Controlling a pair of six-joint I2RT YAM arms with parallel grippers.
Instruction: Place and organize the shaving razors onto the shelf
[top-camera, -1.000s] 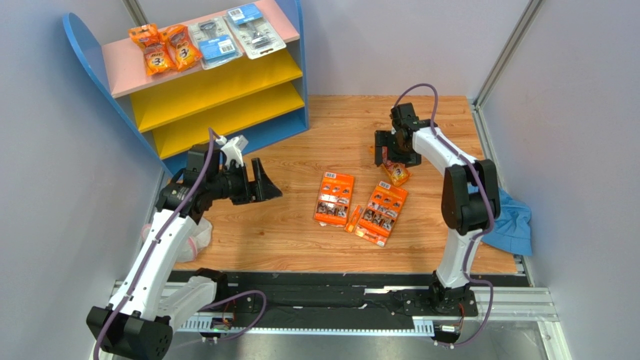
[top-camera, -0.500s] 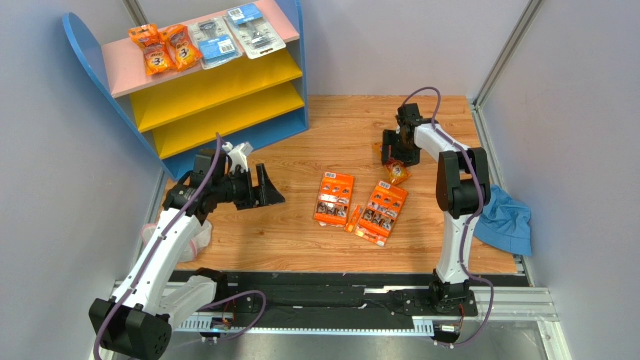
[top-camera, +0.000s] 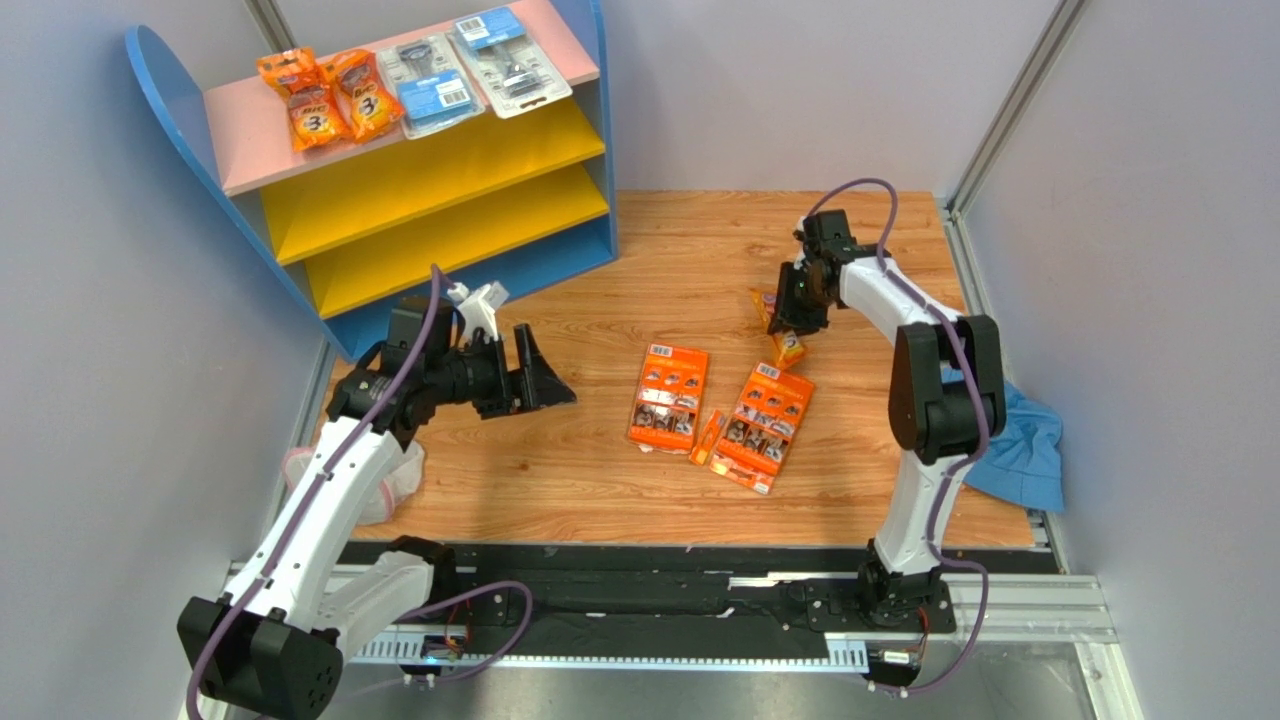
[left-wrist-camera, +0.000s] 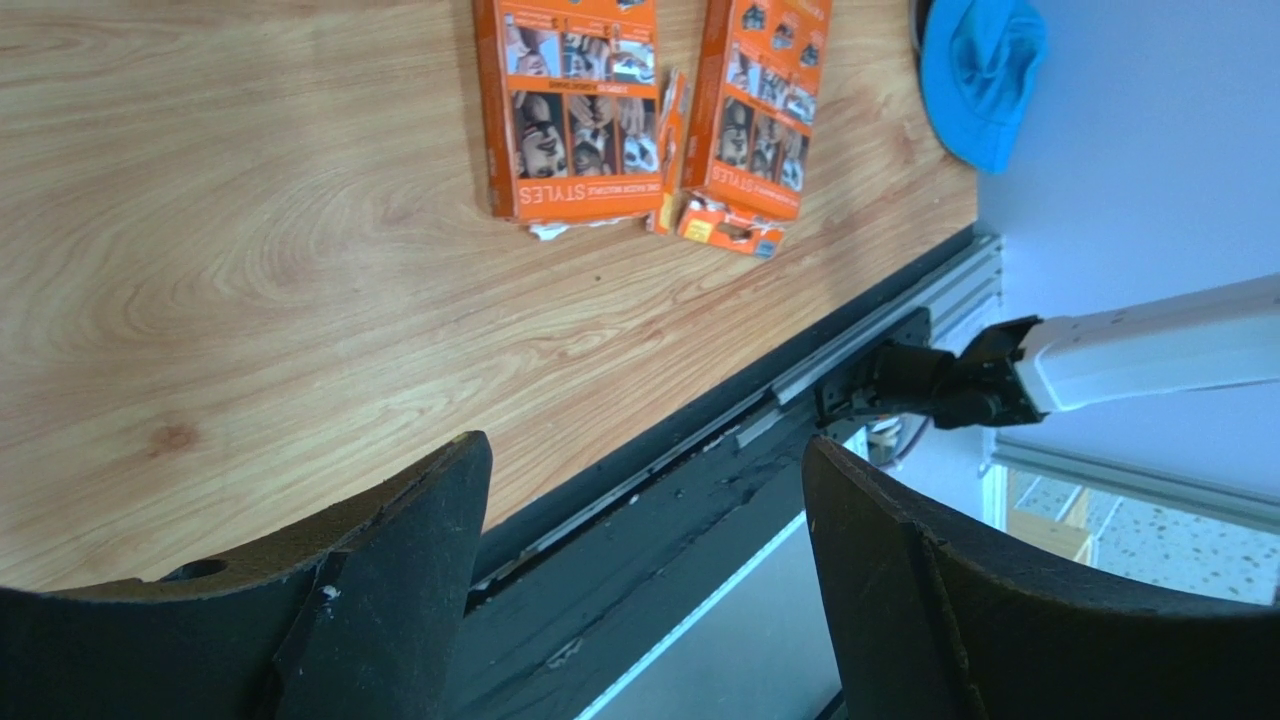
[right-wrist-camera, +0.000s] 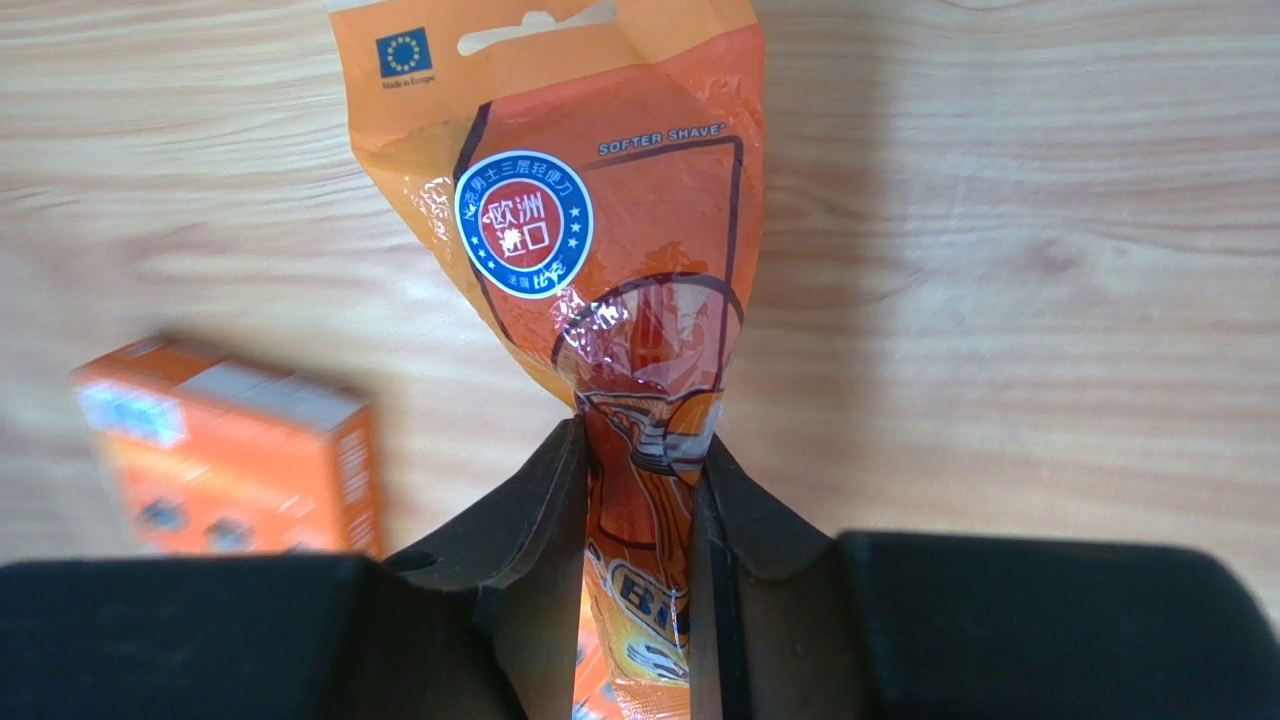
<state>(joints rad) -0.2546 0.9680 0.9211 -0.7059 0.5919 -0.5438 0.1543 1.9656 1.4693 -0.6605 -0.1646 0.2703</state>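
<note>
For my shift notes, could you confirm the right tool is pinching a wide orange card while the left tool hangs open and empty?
Not quite: the right tool is pinching a small orange bag instead, as the right wrist view shows; the rest holds.

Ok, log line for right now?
right fingers: shut on orange bag | left fingers: open, empty | table: two orange cards | shelf top: four packs
</note>
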